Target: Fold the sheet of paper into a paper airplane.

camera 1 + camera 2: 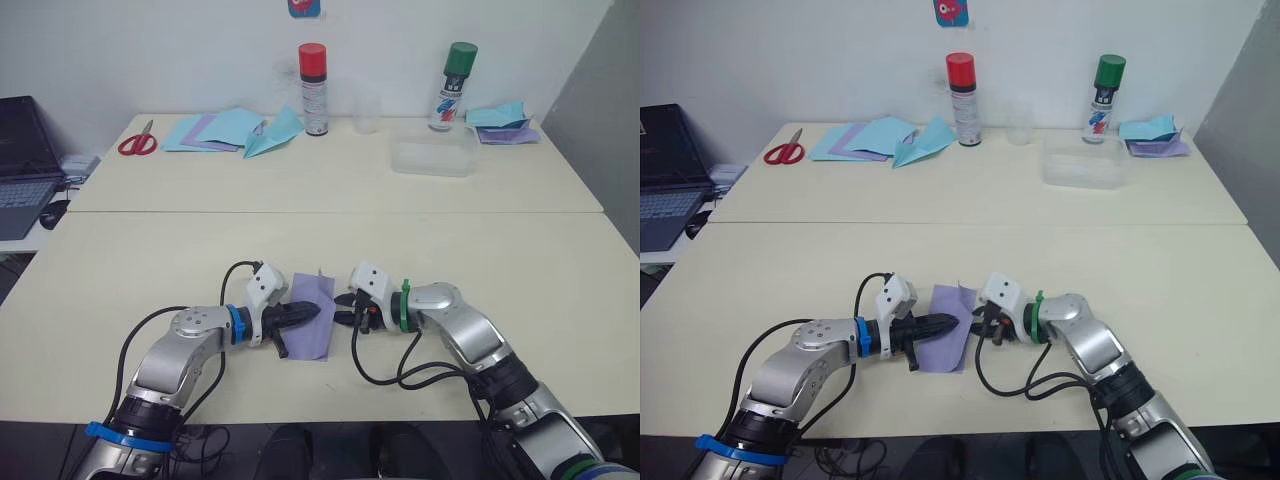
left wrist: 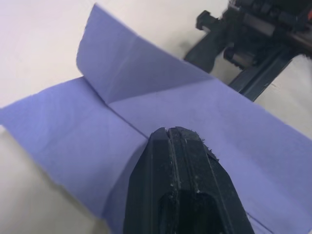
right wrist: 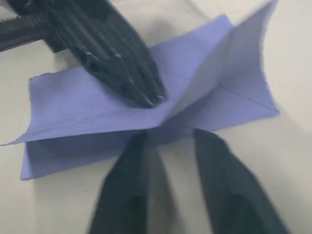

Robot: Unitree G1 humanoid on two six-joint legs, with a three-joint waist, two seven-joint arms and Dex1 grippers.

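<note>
The paper lies partly folded on the near table, one corner flap raised; the left gripper, fingers closed, presses on it; the right gripper, fingers parted, sits at its edge.

The lavender sheet of paper lies folded double on the table, one corner flap raised along a diagonal crease. It sits under the left gripper's closed tips, its edge just before the right gripper's parted fingers.
</note>
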